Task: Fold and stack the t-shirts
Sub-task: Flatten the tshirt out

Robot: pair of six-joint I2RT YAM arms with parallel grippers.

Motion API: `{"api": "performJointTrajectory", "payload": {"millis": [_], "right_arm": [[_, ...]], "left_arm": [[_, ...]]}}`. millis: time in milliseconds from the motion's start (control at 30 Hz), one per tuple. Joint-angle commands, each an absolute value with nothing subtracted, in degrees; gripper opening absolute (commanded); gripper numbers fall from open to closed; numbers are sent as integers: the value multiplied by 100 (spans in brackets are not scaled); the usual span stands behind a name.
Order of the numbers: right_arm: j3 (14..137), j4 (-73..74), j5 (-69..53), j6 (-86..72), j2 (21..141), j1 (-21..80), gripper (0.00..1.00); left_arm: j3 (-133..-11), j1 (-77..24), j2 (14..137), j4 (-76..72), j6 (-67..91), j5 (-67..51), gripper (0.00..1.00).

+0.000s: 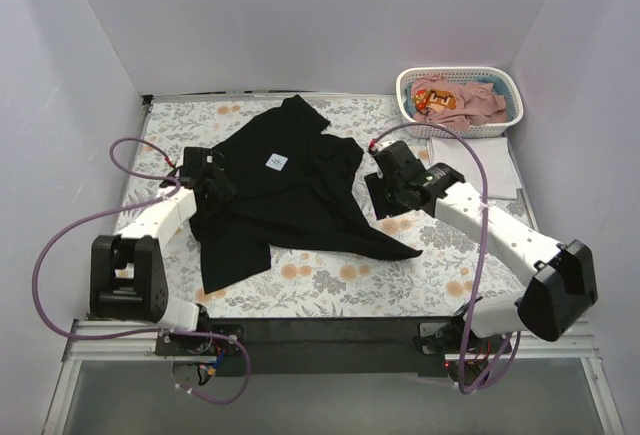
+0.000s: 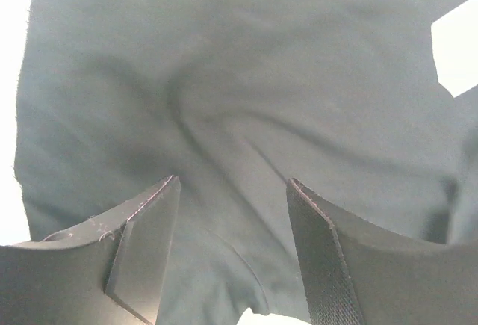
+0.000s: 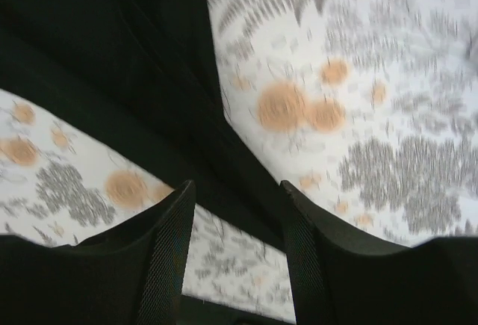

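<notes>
Left gripper (image 1: pixel 215 180) first: on its wrist camera (image 2: pixel 233 190) I count two fingers (image 2: pixel 146 228) standing well apart, released, with nothing pinched between them. Dark fabric fills nearly the whole view beneath, creased and rumpled. From above, this gripper sits at the left edge of the one black t-shirt (image 1: pixel 290 205), low over the cloth; I cannot tell whether the fingertips touch it.

Right gripper (image 1: pixel 378 203) is likewise released. On its own camera (image 3: pixel 235 190) the two fingers (image 3: pixel 168 250) are spread, and between them I see a strip of the black t-shirt (image 3: pixel 149 78) running diagonally over the floral cloth (image 3: pixel 358 116). That picture is blurred, so contact is unclear. From above, it hangs at the shirt's right side, near the long point of fabric that trails toward the near right.

I count one black t-shirt on the table. It lies crumpled and unfolded across the middle of the floral cloth (image 1: pixel 330 275), one corner reaching the far edge, and its single small white patch faces up.

One white t-shirt (image 1: pixel 500 170) lies flat at the far right, partly under the right arm and just in front of the one white slotted basket (image 1: pixel 470 129) in the far right corner. Dusty-pink t-shirts (image 1: pixel 478 100) are heaped inside the basket; they are too bunched for me to count. One small orange-red item sits among them, which I cannot identify.
</notes>
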State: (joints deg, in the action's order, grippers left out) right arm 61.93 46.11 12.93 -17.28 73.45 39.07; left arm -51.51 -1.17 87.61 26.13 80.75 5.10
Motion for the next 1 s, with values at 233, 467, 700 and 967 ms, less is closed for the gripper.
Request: {"api": "performJointTrajectory", "payload": {"millis": [233,467,700,967], "right_arm": [[8507,1698,44,-510,10369,3920,52],[9122,1204,149,-422,11573,3920,50],[9360,1160,474,-299,12120,3902,36],[9088,1143,773,-272,12120,3569,1]], "left_arm": [[-5510,-1195,8647,2391,7085,782,59],[-6108,-1257,9975,2241,7040,913,59],[-6012,-1099,10301,2399,7233,1301,57],[-5687,-765,10292,2689,7435,1371,56]]}}
